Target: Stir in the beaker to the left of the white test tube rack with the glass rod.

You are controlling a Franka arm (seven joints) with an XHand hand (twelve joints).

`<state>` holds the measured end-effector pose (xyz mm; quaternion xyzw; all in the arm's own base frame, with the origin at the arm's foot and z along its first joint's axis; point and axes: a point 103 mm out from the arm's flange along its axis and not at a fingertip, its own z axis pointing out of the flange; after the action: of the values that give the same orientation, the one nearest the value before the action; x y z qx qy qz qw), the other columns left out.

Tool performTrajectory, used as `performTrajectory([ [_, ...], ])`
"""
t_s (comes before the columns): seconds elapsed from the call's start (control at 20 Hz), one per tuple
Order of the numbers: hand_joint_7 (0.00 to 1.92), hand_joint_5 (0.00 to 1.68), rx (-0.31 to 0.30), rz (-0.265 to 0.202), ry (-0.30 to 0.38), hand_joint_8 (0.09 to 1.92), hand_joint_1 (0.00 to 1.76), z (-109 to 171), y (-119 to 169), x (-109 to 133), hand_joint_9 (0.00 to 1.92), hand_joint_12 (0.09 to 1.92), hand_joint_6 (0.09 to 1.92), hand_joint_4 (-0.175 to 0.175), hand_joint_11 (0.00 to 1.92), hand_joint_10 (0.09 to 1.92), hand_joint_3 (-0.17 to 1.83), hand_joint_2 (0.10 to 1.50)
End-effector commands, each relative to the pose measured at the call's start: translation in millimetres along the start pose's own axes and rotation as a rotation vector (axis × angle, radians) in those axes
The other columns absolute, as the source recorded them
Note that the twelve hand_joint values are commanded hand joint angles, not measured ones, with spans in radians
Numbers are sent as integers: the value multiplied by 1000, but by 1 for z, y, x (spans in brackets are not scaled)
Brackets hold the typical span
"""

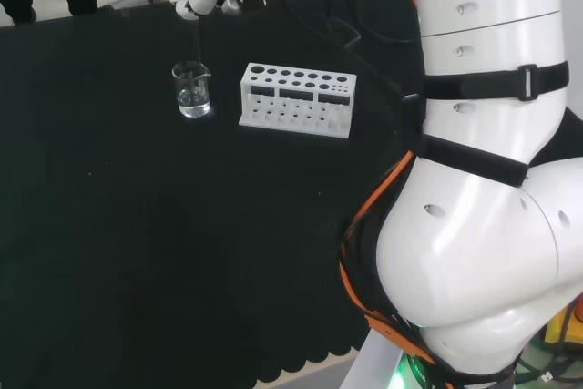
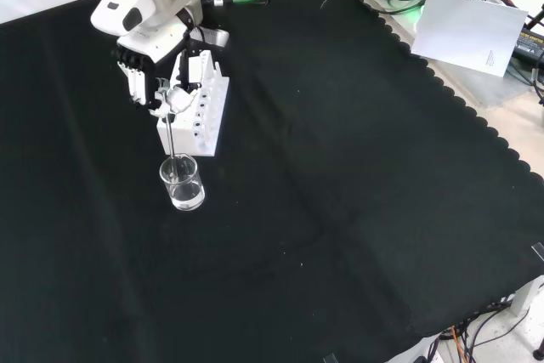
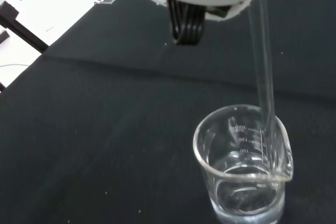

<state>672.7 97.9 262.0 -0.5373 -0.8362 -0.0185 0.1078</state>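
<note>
Black-cloth tabletop (image 2: 357, 210). Beaker (image 1: 192, 89) just left of white rack (image 1: 296, 99), head view; some clear liquid inside. Hand (image 2: 174, 95) pinches glass rod (image 2: 173, 138), tip inside beaker. Risk: rod pushing wall, tipping beaker, spilling liquid.

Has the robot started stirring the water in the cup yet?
Nearly. Done: the hand holds the glass rod and has brought it above the beaker, left of the white test tube rack in the head view. In hand: the rod's lower end dips just inside the beaker's rim, by the wall. Left: lowering it into the clear liquid and stirring.
</note>
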Motion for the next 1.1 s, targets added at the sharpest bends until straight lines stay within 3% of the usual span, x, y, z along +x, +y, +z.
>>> performTrajectory([
  [0.05,1172,1082,16,-17,-12,1200,1308,5,-15,16,1603,732,801,-175,1681,915,807,658],
  [0.3,1172,1082,22,-57,-9,1200,1308,11,-9,41,1603,733,801,-175,1680,916,807,658],
  [0.55,1171,1082,27,-77,1,1200,1308,15,4,48,1603,735,801,-175,1680,916,806,658],
  [0.75,1171,1081,20,-79,3,1200,1308,10,12,42,1602,735,802,-175,1680,917,806,659],
  [1.1,1171,1080,6,-37,0,1200,1308,-2,9,15,1602,737,802,-175,1680,918,804,660],
])
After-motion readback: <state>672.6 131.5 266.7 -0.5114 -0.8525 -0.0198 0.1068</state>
